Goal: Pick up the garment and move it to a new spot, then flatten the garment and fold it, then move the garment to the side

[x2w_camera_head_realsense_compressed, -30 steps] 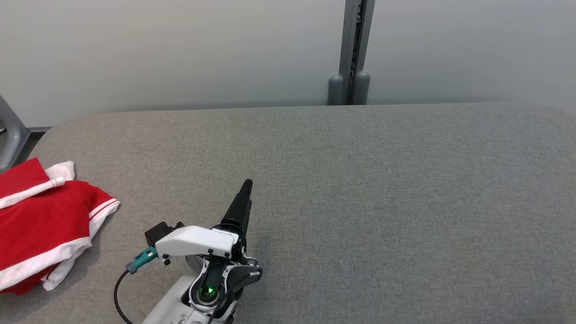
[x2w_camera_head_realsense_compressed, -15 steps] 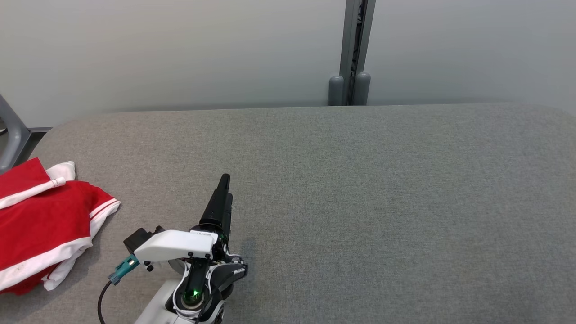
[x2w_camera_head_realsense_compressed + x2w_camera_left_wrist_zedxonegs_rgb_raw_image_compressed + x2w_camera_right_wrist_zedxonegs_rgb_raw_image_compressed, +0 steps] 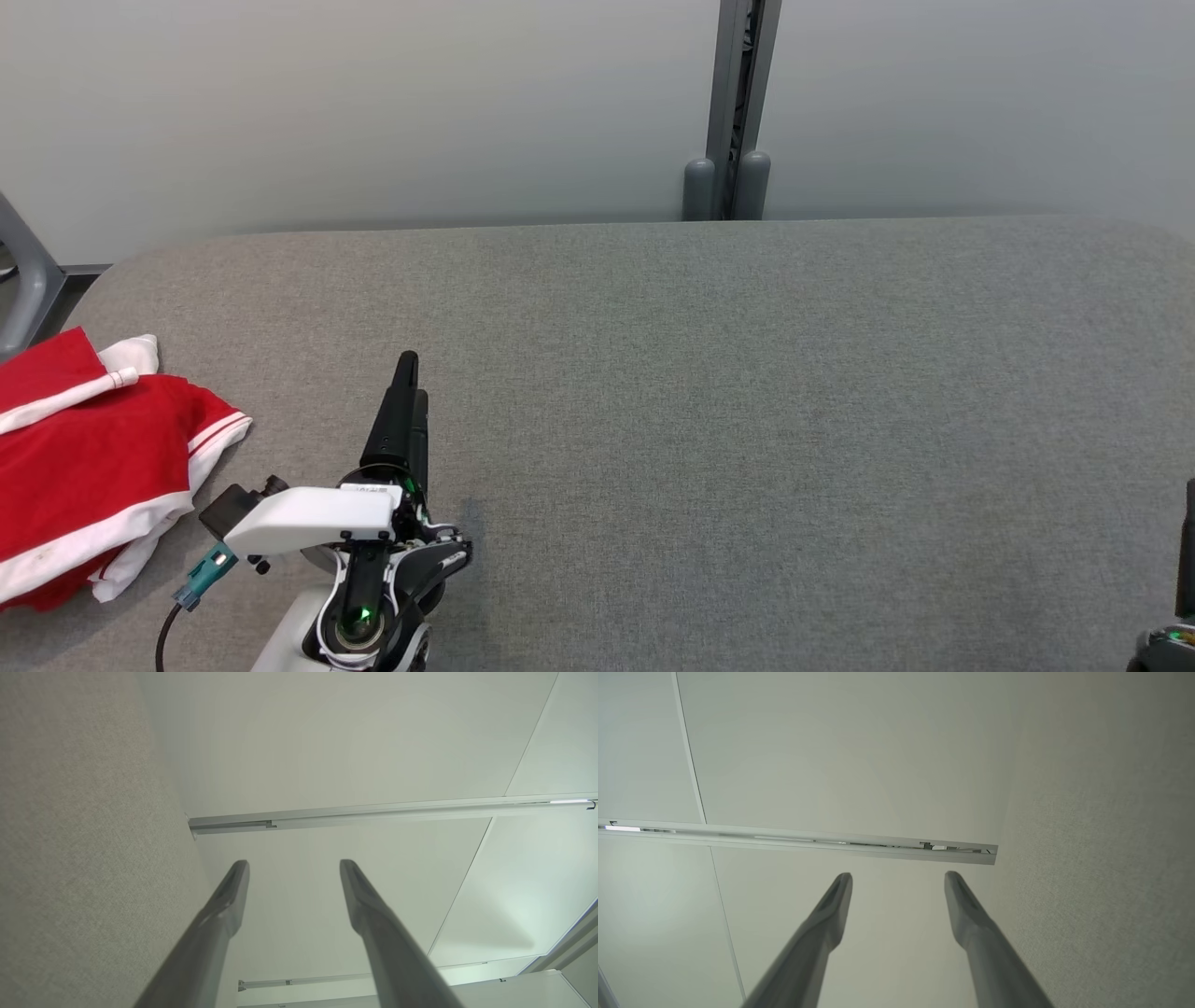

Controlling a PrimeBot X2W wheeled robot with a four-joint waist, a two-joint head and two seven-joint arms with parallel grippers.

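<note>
The garment (image 3: 84, 467) is red with white bands and lies bunched at the table's left edge, partly cut off by the head view's border. My left gripper (image 3: 408, 369) hovers over the grey cloth to the garment's right, apart from it, fingers pointing away from me. In the left wrist view the left gripper (image 3: 294, 865) is open with nothing between its fingers. A dark finger of my right gripper (image 3: 1190, 509) shows at the lower right edge. The right wrist view has the right gripper (image 3: 899, 876) open and empty.
The table (image 3: 747, 392) is covered in grey fabric with rounded far corners. A pale wall stands behind it, with a grey post (image 3: 733, 112) at the back. A grey metal frame (image 3: 23, 271) rises at the far left.
My left gripper has slid left, toward the garment, staying open. A finger of the right gripper has come into the lower right corner. The garment has not moved.
</note>
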